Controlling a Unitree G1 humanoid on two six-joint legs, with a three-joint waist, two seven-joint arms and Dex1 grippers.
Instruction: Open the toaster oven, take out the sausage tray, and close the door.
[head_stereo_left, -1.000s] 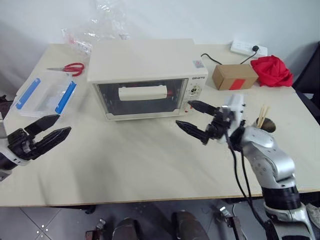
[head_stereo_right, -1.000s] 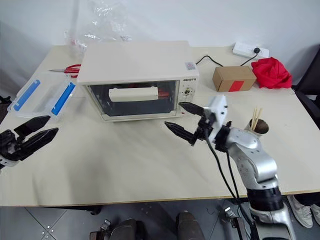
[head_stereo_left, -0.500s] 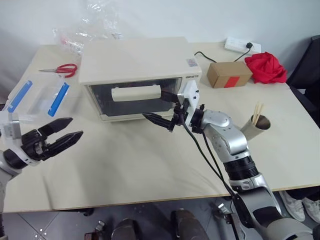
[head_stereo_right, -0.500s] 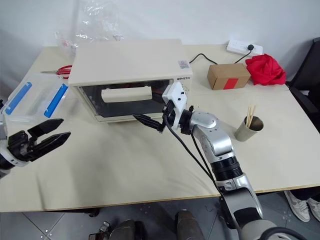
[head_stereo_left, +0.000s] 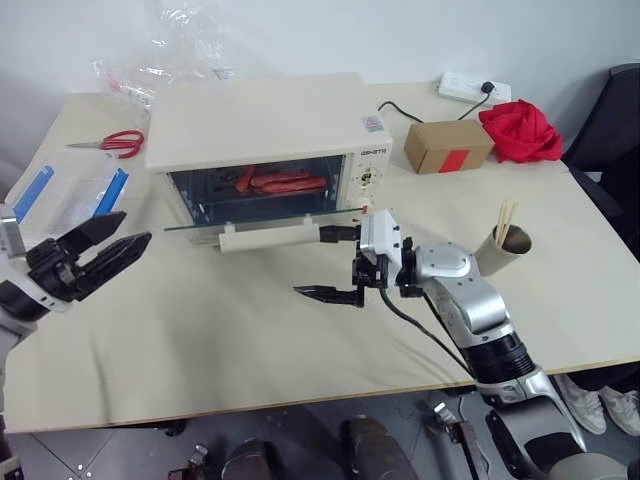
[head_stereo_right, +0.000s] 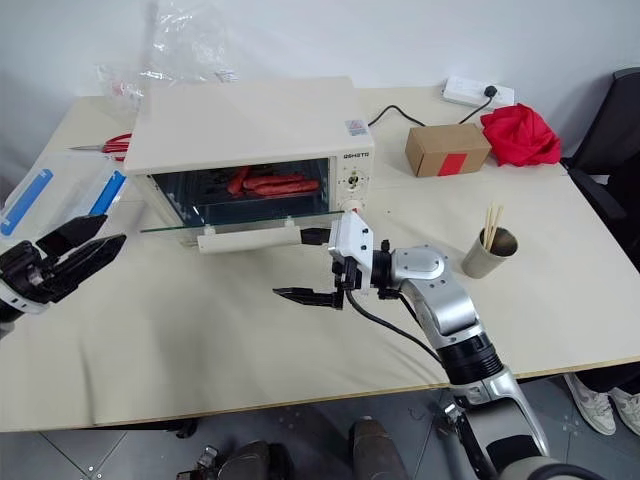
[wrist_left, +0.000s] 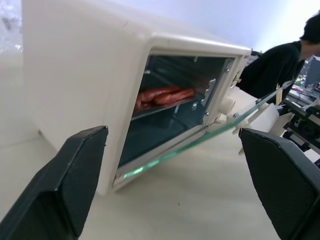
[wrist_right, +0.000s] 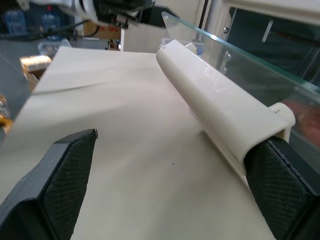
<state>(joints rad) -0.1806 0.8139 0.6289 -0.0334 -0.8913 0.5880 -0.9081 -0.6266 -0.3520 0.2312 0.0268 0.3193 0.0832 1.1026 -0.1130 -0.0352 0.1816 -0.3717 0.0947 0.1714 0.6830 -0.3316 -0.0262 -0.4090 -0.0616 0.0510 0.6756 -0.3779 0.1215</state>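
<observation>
The door-opening step is being carried out. The door (head_stereo_left: 262, 219) of the toaster oven (head_stereo_left: 262, 120) is being held about half open, hinged down toward the table (head_stereo_left: 220, 330), with its handle (head_stereo_left: 270, 237) at the front edge. The right pincer (head_stereo_left: 325, 262) is spread wide: its upper finger (head_stereo_left: 338, 233) is lying against the handle's right end, while the lower finger is hanging free below, so nothing is being clamped. The sausage tray (head_stereo_left: 283, 184) is sitting inside the oven cavity, beyond the door from this pincer, with red sausages lying on it. The left pincer (head_stereo_left: 110, 238) is being held released and empty, well apart from the oven's left side, fingers pointing toward it. Judging from this, the door is only about half down; once it is fully lowered, a pincer is probably being called on to reach over the glass into the cavity and clamp the tray's front rim, level, without snagging the door.
</observation>
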